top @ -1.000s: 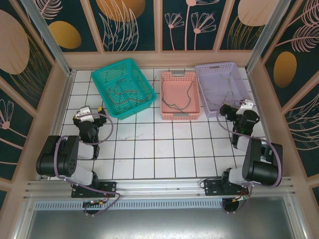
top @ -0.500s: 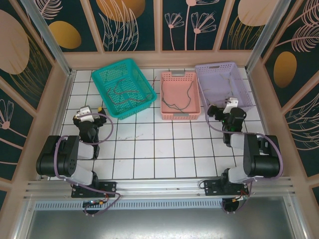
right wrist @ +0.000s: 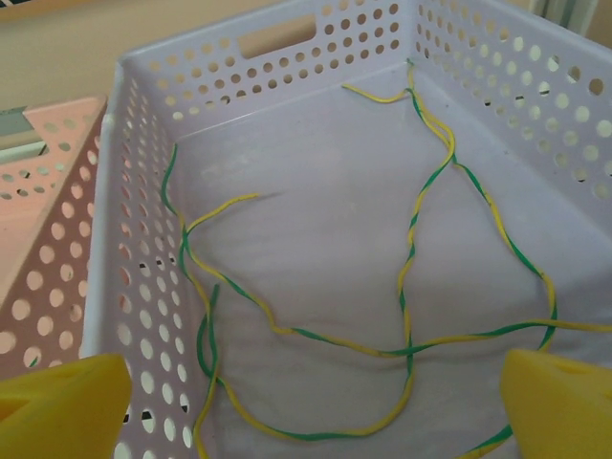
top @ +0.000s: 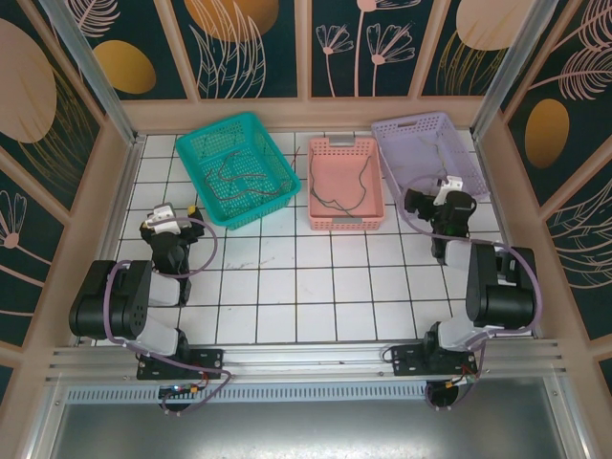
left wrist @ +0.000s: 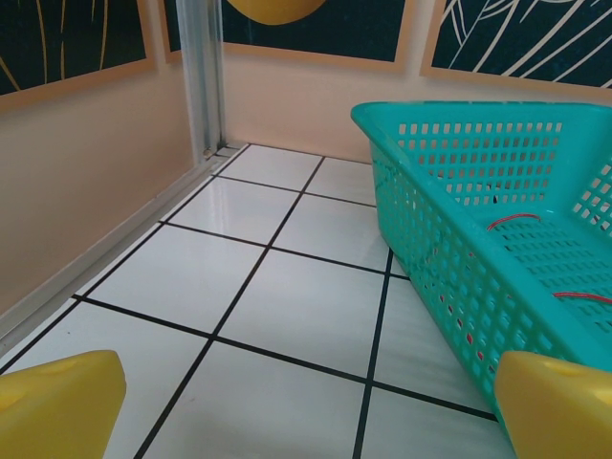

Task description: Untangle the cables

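Yellow-and-green twisted cables (right wrist: 411, 287) lie looped and crossing on the floor of the lilac basket (right wrist: 124, 172). My right gripper (right wrist: 316, 411) hangs open above the basket's near end, its yellow fingertips (right wrist: 57, 406) on either side of the loops and touching nothing. From above, the right gripper (top: 432, 196) sits at the lilac basket's (top: 382, 143) near edge. Dark and red cables (top: 239, 177) lie in the teal basket (top: 206, 143), and a dark cable (top: 349, 186) in the pink basket (top: 325, 148). My left gripper (left wrist: 306, 411) is open and empty over bare tile beside the teal basket (left wrist: 430, 239).
The three baskets stand in a row at the back of the white tiled table (top: 316, 277). A metal post and beige wall (left wrist: 96, 163) run close on the left of my left gripper. Open tile lies between the two arms.
My right gripper has swung left and forward, from beside the lilac basket's near right corner to over its near end. The left arm has not moved.
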Robot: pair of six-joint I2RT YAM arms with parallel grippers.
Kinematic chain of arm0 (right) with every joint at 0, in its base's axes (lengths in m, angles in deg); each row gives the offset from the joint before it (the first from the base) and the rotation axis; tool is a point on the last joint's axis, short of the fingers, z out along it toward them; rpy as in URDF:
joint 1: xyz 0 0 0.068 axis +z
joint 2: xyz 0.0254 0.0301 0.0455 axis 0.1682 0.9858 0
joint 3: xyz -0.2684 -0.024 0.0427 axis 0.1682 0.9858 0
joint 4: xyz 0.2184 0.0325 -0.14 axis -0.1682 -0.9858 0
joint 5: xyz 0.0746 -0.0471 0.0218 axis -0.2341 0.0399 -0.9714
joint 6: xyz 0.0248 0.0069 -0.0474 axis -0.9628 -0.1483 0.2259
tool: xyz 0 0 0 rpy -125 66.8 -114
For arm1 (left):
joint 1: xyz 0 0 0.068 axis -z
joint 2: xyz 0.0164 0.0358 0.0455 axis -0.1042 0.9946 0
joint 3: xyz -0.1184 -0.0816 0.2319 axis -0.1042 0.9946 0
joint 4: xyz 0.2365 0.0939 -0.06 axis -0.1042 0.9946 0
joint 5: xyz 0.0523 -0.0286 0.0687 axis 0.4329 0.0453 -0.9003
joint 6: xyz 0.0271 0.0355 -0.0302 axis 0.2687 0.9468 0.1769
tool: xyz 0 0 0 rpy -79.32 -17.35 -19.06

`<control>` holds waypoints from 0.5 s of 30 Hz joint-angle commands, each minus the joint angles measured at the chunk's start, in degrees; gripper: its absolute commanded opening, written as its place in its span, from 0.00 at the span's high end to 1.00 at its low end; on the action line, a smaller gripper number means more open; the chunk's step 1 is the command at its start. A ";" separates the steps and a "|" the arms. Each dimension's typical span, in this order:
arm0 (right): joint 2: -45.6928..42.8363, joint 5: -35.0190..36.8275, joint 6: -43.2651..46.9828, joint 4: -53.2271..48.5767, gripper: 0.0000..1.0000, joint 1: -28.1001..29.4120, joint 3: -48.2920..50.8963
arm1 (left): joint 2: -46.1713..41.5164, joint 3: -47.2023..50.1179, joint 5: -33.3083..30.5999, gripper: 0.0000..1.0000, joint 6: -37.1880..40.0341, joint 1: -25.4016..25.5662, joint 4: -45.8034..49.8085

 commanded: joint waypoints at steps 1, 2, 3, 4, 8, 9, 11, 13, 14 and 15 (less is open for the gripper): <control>0.12 0.07 -0.32 8.23 0.01 0.34 4.48 | -0.23 -0.79 0.35 0.01 0.20 -0.17 -2.36; 0.01 -0.13 -0.28 12.03 0.01 0.36 6.97 | -0.19 -0.82 0.30 0.01 0.24 -0.17 -2.36; -0.39 -1.01 0.23 13.55 0.01 0.43 7.98 | -0.16 -0.82 0.30 0.01 0.28 -0.18 -2.34; -0.56 -1.44 0.51 14.59 0.01 0.57 8.61 | -0.16 -0.82 0.30 0.01 0.18 -0.21 -2.36; -1.94 -3.62 1.52 24.41 0.01 0.53 14.90 | -0.08 -0.85 0.11 0.01 0.16 -0.19 -2.27; -1.50 -4.24 1.80 27.79 0.01 0.51 16.59 | -0.16 -0.82 -0.39 0.01 0.00 -0.16 -2.35; 0.03 -11.10 4.96 39.05 0.01 0.98 22.05 | -0.10 -0.82 -0.53 0.01 0.00 -0.16 -2.35; -0.57 -8.89 6.94 50.03 0.01 3.05 28.26 | -0.10 -0.79 -0.57 0.01 -0.03 -0.16 -2.33; 0.58 -6.73 7.93 54.10 0.01 4.40 29.97 | -0.10 -0.79 -0.57 0.01 -0.01 -0.16 -2.33; 0.05 -6.40 8.12 52.88 0.01 4.64 29.88 | -0.06 -0.91 -0.55 0.01 0.02 -0.16 -2.31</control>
